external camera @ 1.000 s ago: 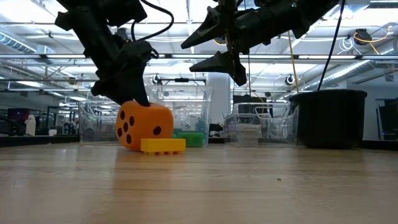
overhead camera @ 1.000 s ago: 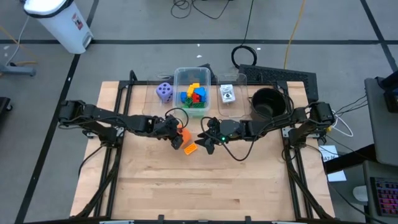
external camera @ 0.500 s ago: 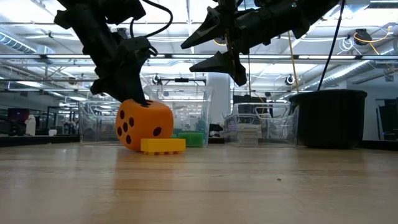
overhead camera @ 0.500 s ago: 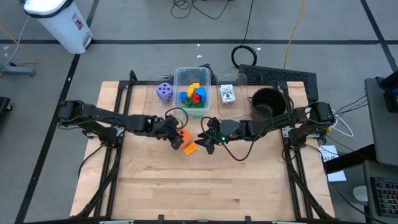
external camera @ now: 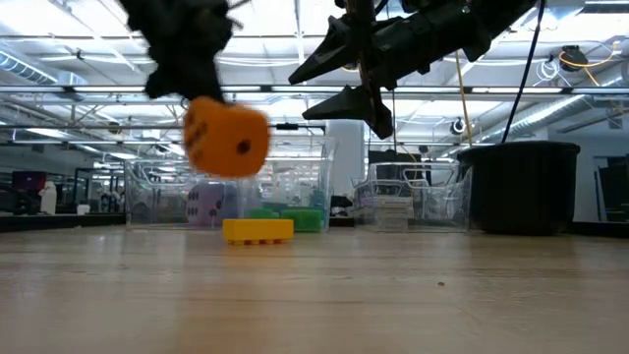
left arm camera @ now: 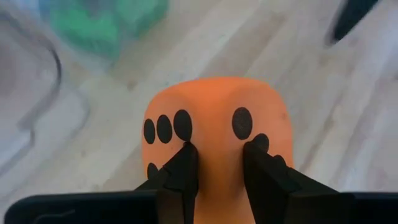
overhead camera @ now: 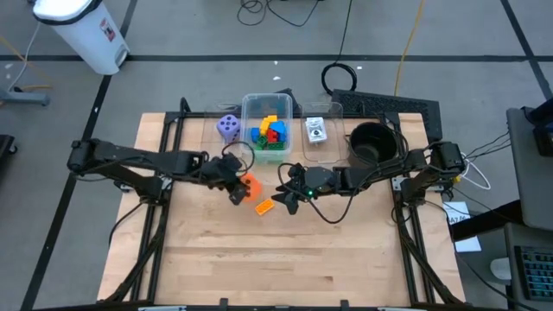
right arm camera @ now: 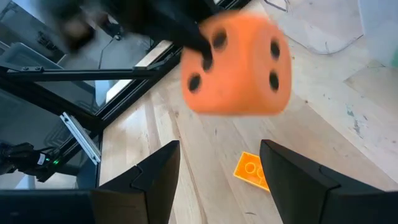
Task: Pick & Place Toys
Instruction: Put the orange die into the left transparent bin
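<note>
An orange die with black dots [overhead camera: 249, 184] [external camera: 228, 138] hangs above the table with my left gripper [left arm camera: 217, 149] [overhead camera: 238, 189] shut on it. A flat yellow brick [overhead camera: 264, 206] [external camera: 257, 229] [right arm camera: 252, 169] lies upside down on the wood just below and to the right of the die. My right gripper [overhead camera: 283, 197] [right arm camera: 217, 186] [external camera: 346, 79] hovers open to the right of the die, above the table and the brick, pointing at the die with nothing between its fingers. My left gripper pinches the orange die between its two fingers [left arm camera: 183, 163] on the die's near side [left arm camera: 217, 165], which is squeezed in narrow between them. The fingers come slanting down from the table's left. The die is lifted clear of the table, tilted, held out ahead of the fingertips.
At the far edge stand a clear tub [overhead camera: 268, 111] of coloured blocks, a purple die [overhead camera: 228, 128] [external camera: 206, 206] to its left, a small clear box with a white card [overhead camera: 317, 130] and a black round pot [overhead camera: 371, 142] [external camera: 519, 187]. Bare wood lies toward the near edge.
My left gripper has risen with the orange die. The die stood on the table beside the yellow brick and is now lifted clear and tilted. The brick has stayed where it was.
</note>
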You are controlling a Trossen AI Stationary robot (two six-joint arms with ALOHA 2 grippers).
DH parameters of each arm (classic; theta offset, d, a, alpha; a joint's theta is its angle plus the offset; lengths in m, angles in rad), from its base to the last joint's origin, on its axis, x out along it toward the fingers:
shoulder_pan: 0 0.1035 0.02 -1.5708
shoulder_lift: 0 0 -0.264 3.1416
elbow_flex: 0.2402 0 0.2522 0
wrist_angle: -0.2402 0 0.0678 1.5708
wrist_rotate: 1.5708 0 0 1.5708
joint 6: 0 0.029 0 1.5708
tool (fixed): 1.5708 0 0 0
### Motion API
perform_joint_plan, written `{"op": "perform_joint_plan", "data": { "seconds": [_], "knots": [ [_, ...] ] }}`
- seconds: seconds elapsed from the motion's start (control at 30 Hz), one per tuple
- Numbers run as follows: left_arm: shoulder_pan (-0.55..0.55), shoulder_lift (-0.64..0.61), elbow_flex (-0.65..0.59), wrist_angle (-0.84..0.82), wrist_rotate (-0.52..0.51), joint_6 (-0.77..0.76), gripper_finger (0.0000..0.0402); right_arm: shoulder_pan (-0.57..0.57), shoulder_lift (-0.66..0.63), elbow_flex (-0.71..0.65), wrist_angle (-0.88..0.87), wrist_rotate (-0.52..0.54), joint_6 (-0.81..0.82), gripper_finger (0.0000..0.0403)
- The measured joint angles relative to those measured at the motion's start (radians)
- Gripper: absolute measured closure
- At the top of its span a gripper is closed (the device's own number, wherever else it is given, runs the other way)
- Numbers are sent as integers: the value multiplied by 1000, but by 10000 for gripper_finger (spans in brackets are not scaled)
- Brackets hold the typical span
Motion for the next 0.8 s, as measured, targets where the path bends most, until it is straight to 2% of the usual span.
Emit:
{"op": "perform_joint_plan", "data": {
  "seconds": [0.27, 0.47, 0.6, 0.8],
  "knots": [
    [19, -16, 293, -243, -126, 104, 297, 0, 0, 0, -1, 0, -10, 188],
    [86, -19, 502, -446, -259, 141, 297, 0, 0, 0, -1, 0, -15, 188],
    [168, -19, 544, -551, -286, 130, 297, 0, 0, 0, -1, 0, -15, 188],
    [268, 8, 515, -663, -283, 145, 297, 0, 0, 0, -1, 0, -16, 188]
  ]
}}
